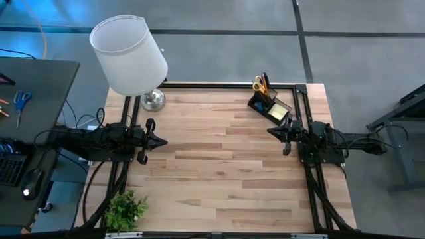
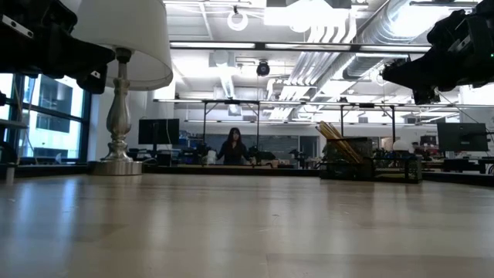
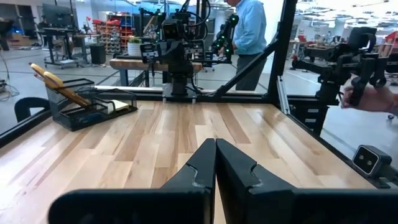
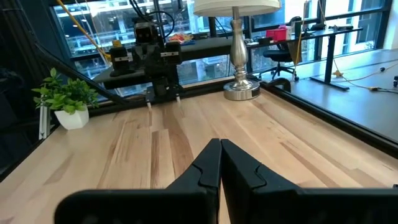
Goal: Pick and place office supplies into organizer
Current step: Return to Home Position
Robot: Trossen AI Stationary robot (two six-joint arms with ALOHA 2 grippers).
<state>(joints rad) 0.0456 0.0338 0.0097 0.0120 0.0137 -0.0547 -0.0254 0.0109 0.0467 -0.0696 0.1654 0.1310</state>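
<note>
The black mesh organizer (image 1: 271, 106) stands on the table near its far right corner, also seen as the organizer (image 3: 87, 102) in the left wrist view and the organizer (image 2: 369, 158) in the low view. Yellow-handled scissors (image 1: 259, 84) and pencils stick up out of it, and a yellow sticky-note pad (image 1: 282, 110) lies in its low tray. My left gripper (image 1: 161, 141) hovers shut over the table's left side. My right gripper (image 1: 271, 131) hovers shut just near of the organizer. Neither touches anything.
A white-shaded lamp (image 1: 129, 53) with a silver base (image 1: 153, 99) stands at the far left corner. A small potted plant (image 1: 125, 209) sits at the near left corner. A dark side desk with blue-handled scissors (image 1: 21, 101) lies left of the table. A person's hand (image 3: 373, 99) shows beyond the near edge.
</note>
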